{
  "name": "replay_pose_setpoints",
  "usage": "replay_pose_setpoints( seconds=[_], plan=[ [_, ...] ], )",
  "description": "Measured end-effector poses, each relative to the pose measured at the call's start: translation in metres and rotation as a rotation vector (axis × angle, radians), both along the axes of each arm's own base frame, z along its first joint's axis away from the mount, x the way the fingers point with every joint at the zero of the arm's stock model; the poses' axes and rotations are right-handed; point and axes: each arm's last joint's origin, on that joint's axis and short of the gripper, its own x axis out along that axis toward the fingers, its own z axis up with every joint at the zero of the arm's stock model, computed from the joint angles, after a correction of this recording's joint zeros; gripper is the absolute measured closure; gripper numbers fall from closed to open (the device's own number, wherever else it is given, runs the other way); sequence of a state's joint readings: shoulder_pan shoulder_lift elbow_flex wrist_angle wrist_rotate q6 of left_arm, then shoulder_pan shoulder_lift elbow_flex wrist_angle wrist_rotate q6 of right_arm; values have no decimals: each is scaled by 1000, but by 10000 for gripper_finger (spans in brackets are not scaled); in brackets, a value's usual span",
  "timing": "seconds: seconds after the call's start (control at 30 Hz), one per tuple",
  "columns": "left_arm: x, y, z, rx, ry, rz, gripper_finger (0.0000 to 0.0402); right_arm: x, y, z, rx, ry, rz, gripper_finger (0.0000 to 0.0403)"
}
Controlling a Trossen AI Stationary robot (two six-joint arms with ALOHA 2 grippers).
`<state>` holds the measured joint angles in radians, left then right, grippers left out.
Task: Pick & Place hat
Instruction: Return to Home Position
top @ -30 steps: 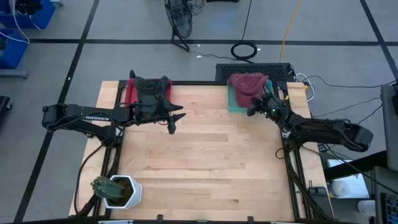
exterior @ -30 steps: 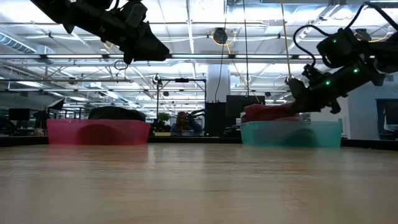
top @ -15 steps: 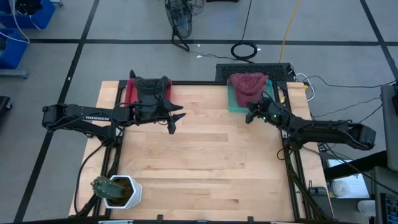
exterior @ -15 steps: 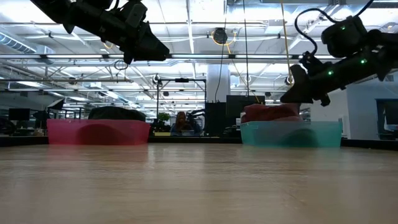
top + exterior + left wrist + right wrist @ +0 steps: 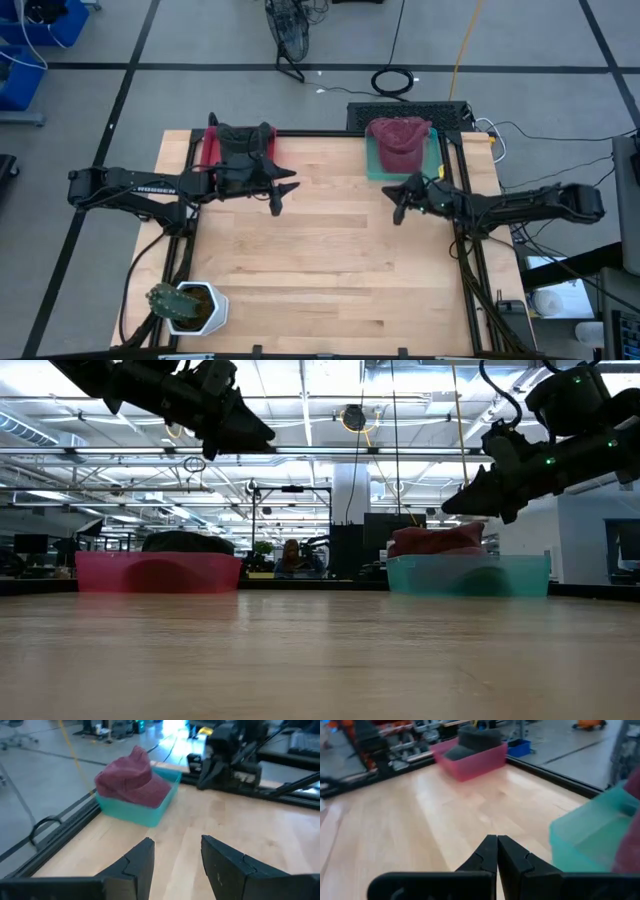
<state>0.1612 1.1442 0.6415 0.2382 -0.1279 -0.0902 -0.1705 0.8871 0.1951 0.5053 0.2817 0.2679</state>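
Wooden table — red bin, green bin

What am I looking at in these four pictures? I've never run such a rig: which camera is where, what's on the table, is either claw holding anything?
Two dark robot arms work at a wooden table. One picture looks straight down from above, one looks level across the tabletop, and one sits on each arm's wrist, looking past its own claw. Along the far edge a red cap lies in a green bin and a black cap in a red bin. A potted plant stands at a near corner. The left claw is open, the right claw is shut; both hang above the table, holding nothing.
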Motion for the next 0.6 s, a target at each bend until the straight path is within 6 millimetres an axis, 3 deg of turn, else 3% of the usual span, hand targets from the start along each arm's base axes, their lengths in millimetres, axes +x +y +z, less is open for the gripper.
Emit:
replay_pose_setpoints(
  seconds=[0.17, 0.33, 0.6],
  plan=[
    [2, -4, 6, -15, -66, -143, 236, 2, 9, 1, -74, 26, 152, 403],
    [3, -9, 11, -22, -118, -338, 236, 6, 14, 11, -101, -84, 304, 403],
    [-9, -12, 17, -54, -102, -353, 236, -1, 16, 20, -135, -122, 340, 403]
  ],
)
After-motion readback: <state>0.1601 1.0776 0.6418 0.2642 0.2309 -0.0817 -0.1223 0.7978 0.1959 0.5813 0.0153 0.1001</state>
